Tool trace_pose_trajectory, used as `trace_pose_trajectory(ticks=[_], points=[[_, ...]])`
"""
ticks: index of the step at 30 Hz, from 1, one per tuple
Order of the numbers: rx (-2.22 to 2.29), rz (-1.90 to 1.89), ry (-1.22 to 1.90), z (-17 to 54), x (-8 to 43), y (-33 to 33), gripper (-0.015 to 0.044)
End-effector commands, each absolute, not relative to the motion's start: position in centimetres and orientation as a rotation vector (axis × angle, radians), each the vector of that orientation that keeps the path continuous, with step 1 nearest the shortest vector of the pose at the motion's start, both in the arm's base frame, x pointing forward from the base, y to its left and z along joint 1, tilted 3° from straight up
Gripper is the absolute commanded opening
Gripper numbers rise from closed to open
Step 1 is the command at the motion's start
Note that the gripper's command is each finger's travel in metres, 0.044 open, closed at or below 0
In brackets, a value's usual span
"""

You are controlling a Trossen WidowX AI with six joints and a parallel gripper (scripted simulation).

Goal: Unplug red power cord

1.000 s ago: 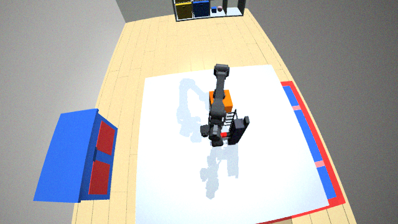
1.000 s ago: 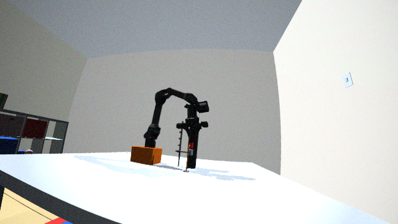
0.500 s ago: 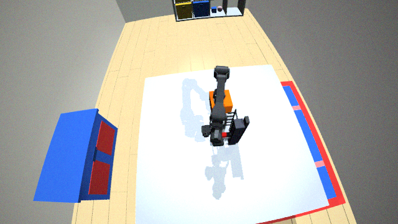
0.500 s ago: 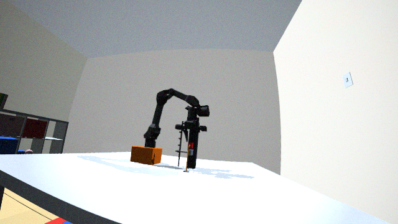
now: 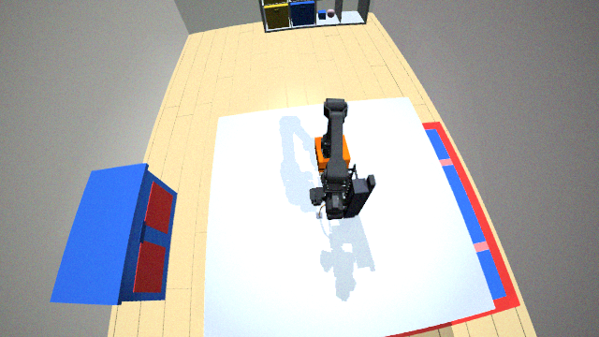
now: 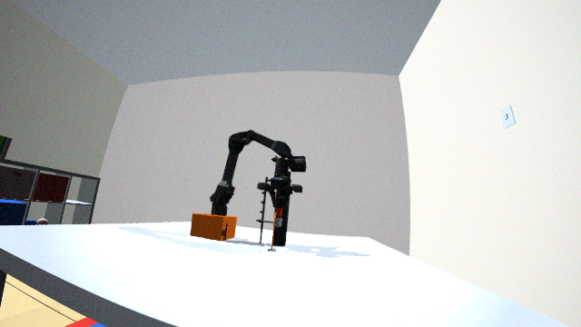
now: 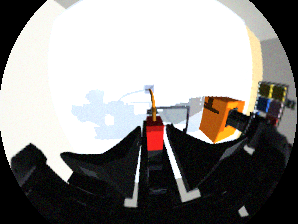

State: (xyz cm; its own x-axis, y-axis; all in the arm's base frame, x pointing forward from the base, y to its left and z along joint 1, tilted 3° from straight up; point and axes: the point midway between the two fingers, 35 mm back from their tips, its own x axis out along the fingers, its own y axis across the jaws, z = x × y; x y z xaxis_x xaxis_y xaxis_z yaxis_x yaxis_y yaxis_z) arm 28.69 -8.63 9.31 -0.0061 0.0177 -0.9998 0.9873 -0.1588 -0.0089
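Both fingers of the gripper (image 7: 154, 163) stand partly open around the red plug (image 7: 154, 137), gripping nothing, beside the upright black power strip (image 6: 280, 224).

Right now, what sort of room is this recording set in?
Probably an indoor playroom or bare test room. A white table stands on a pale plank floor, a blue cabinet with red drawer fronts beside it, and a cubby shelf with coloured bins at the far wall. Walls are plain.
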Motion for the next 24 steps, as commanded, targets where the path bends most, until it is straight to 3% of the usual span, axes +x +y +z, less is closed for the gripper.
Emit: trace_pose_trajectory(ticks=[1, 23, 24], points=[[1.336, -1.33, 1.15, 9.2, 28.6, -7.9, 0.016], [1.336, -1.33, 1.151, 8.0, 28.6, -7.5, 0.016], [1.334, -1.322, 1.147, 8.3, 28.7, -7.6, 0.0134]])
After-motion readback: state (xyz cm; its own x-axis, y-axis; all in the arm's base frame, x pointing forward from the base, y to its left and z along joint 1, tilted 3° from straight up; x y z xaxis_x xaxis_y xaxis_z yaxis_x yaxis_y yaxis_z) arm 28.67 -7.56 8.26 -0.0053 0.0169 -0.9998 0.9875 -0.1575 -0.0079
